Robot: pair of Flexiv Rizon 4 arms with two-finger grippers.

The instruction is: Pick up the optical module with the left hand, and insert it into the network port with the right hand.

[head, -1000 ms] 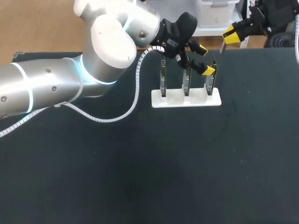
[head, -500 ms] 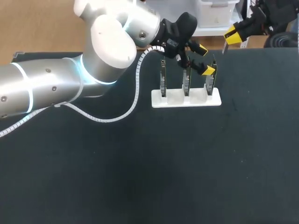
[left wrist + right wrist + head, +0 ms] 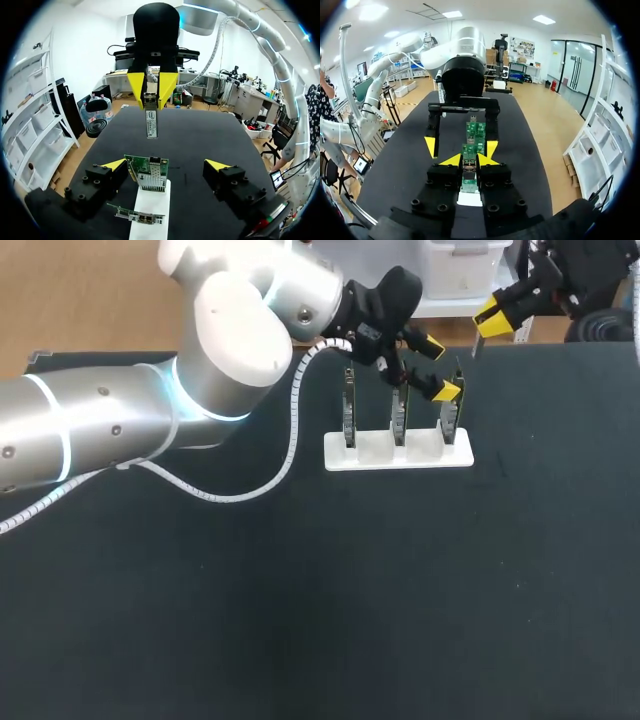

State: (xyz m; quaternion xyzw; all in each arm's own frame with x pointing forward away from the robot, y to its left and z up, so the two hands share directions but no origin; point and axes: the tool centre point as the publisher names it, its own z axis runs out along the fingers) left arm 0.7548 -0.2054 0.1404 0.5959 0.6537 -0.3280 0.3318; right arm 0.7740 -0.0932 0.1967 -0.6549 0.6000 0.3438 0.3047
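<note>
One optical module [image 3: 151, 122] is clamped in the right fingers [image 3: 136, 87]; left fingers [image 3: 114, 165] stand apart, flanking a network card [image 3: 147, 174] in its holder [image 3: 150, 205].

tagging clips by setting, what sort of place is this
Likely an electronics test bench: network cards upright in a white holder on a black table, right jaws holding an optical module.

three circuit boards [image 3: 398, 412] on one white stand [image 3: 398, 453], one optical module [image 3: 151, 120].
</note>
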